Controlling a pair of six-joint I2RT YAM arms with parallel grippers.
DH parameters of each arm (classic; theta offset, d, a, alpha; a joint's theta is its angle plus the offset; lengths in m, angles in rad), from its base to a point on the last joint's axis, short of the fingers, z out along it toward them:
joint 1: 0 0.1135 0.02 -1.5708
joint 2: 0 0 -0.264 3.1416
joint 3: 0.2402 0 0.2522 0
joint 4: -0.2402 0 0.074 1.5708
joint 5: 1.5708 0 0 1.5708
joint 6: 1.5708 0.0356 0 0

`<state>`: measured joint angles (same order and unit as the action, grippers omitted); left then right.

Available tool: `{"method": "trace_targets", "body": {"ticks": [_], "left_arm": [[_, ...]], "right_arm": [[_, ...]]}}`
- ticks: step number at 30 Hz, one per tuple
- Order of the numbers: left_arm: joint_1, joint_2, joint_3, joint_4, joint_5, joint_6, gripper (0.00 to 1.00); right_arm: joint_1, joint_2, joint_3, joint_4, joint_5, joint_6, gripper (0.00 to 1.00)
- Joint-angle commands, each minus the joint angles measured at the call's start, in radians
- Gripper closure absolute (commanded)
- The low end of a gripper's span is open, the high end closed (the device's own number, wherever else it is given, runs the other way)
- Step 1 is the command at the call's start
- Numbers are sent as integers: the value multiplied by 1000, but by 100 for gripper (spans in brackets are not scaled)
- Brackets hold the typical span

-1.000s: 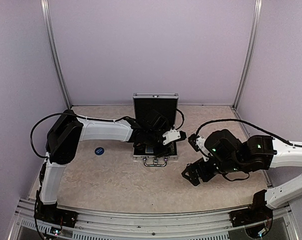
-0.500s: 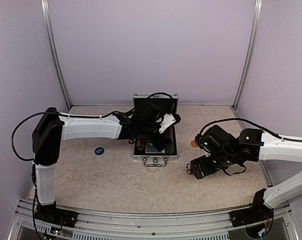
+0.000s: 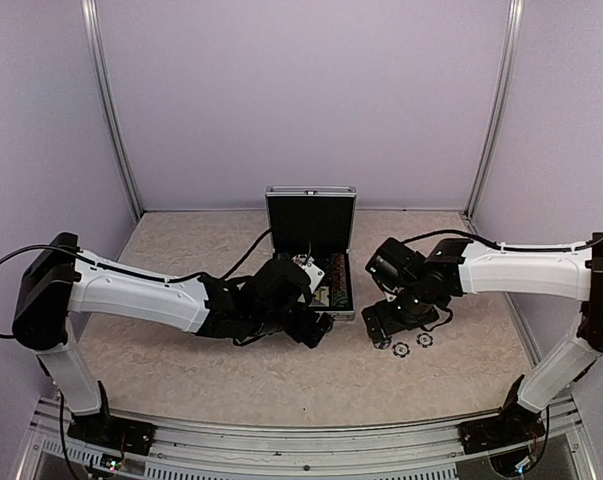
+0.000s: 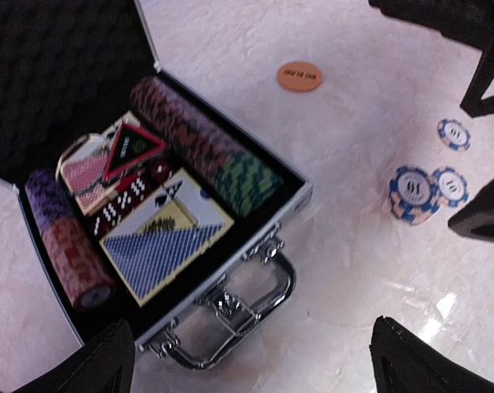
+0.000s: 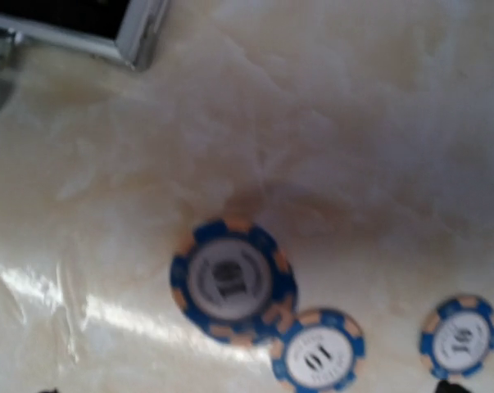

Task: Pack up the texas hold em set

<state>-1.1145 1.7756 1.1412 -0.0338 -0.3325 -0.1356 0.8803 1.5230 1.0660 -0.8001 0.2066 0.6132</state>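
Aluminium case (image 3: pixel 311 222), lid up, centre-far on the table (image 3: pixel 231 375).
We log left gripper (image 4: pixel 259 364) and right gripper (image 3: pixel 386 328) spread wide, empty; only the left wrist shows decks (image 4: pixel 165 246) and dice (image 4: pixel 120 205) inside (a small stack of blue chips (image 5: pixel 233 282) and two single ones lie loose to its right).
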Motion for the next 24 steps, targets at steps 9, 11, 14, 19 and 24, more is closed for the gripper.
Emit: {"method": "trace_targets", "body": {"ticks": [9, 11, 14, 19, 24], "left_arm": [[-65, -153, -197, 148, -169, -144, 1], [-65, -168, -212, 168, -167, -142, 1], [-65, -164, -225, 176, -170, -146, 1], [-72, -166, -238, 194, -169, -147, 1], [-72, -168, -247, 226, -138, -153, 1]], "right_arm": [[-52, 188, 152, -25, -33, -79, 1], [-55, 195, 153, -25, -39, -80, 1], [-55, 175, 120, -27, -51, -81, 1], [-55, 91, 3, -5, -97, -88, 2], [-55, 16, -90, 5, -102, -79, 2]]}}
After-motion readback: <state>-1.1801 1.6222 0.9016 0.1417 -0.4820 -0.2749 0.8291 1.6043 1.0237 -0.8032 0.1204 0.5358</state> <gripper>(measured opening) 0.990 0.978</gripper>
